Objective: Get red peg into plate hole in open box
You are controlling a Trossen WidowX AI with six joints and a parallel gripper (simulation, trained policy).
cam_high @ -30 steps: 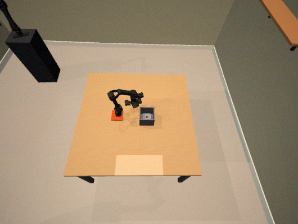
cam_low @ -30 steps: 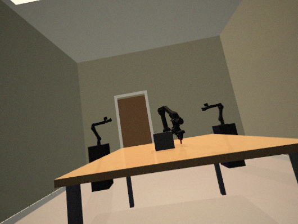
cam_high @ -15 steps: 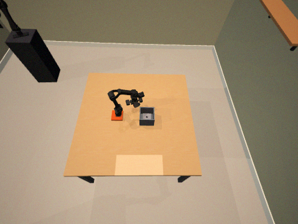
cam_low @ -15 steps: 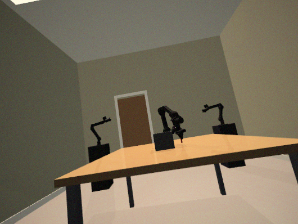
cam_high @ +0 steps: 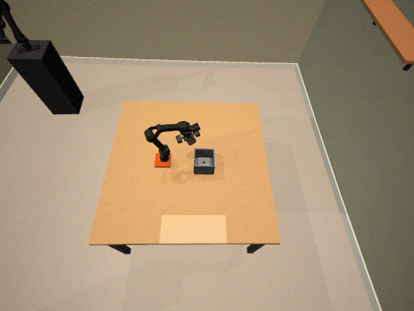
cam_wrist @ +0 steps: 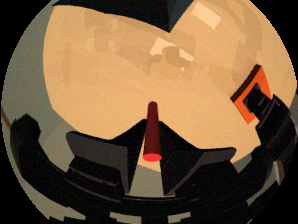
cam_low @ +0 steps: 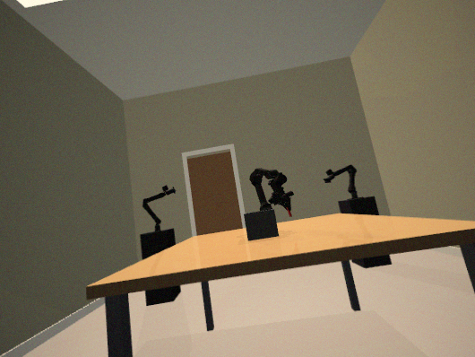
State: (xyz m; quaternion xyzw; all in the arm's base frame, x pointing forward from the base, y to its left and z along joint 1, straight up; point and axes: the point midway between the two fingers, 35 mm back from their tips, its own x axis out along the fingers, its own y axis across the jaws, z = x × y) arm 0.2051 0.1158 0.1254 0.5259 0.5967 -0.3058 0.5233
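We see the red peg [cam_low: 289, 213] [cam_wrist: 152, 132] pinched in the hand [cam_high: 190, 139] [cam_low: 288, 208] [cam_wrist: 151, 123], held up off the worktop [cam_high: 137, 203] [cam_low: 224, 251] [cam_wrist: 100, 90] and outside the box. In the exterior view it leans a little, its lower end pointing near five o'clock. From the top we cannot make the peg out under the hand, which hovers towards eleven o'clock of the open box [cam_high: 204, 169] [cam_low: 262, 225] [cam_wrist: 135, 10]. Inside that, we can see the plate [cam_high: 199, 160] with its dark hole [cam_high: 204, 162] unfilled. Our arm's orange base [cam_high: 157, 164] [cam_wrist: 244, 115] sits at nine o'clock from the box, well apart.

The gripper [cam_high: 190, 141] [cam_low: 288, 208] [cam_wrist: 151, 123] has risen, lifting the red peg [cam_low: 289, 213] [cam_wrist: 152, 137] higher above the table [cam_high: 183, 195] [cam_low: 287, 242] [cam_wrist: 100, 95]. The peg now leans more.
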